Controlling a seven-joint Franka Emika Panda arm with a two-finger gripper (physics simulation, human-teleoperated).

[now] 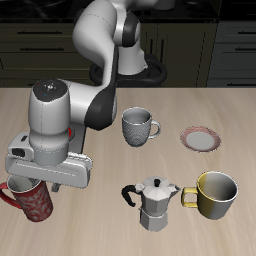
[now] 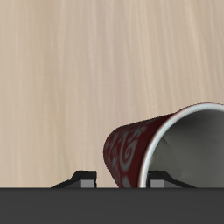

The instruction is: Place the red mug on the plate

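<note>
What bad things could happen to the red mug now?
1. The red mug looks tilted under the end effector, and it is not gripped yet, so it might slip or tip.
2. The plate sits far across the table, with the grey-white mug and the moka pot roughly between; a low carry could bump them.
3. The plate is small, so an off-centre landing might topple the mug.

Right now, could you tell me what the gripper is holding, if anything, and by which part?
The gripper holds nothing yet; its fingers are still apart on either side of the red mug's rim.
</note>
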